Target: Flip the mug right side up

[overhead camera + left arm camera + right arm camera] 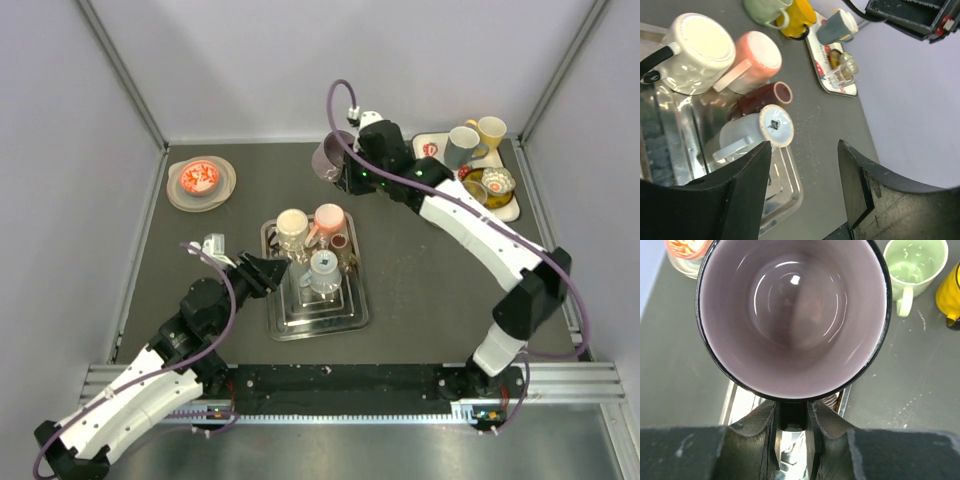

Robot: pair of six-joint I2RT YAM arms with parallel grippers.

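Surface (420,300): dark and matte, walled on three sides; my two arms are mounted at its near edge.
Steel tray (345,318): centre of the surface, loaded with four vessels.
White tray (424,138): back right corner, crowded with cups and glassware (too cluttered to itemise).
Dish (178,195): back left, on its own, with something red-orange inside.
Right tool (791,422): reached to the back centre of the surface. It is pinched narrow on the dark handle just below the mug's rim.
Left tool (272,270): at the steel tray's left edge, beside the cream mug. The jaws are apart and hold nothing.
Mug (330,157): purple with a black rim, held in my right tool behind the steel tray. Its mouth faces my wrist camera and the inside is bare. Its base is clear of the surface.
Cream mug (292,228): back left of the steel tray, base showing.
Pink mug (329,219): just beside the cream one, base showing.
Pale mug (323,268): nearer on the tray, base showing.
Brown cup (341,241): smallest, between the pink and pale mugs.
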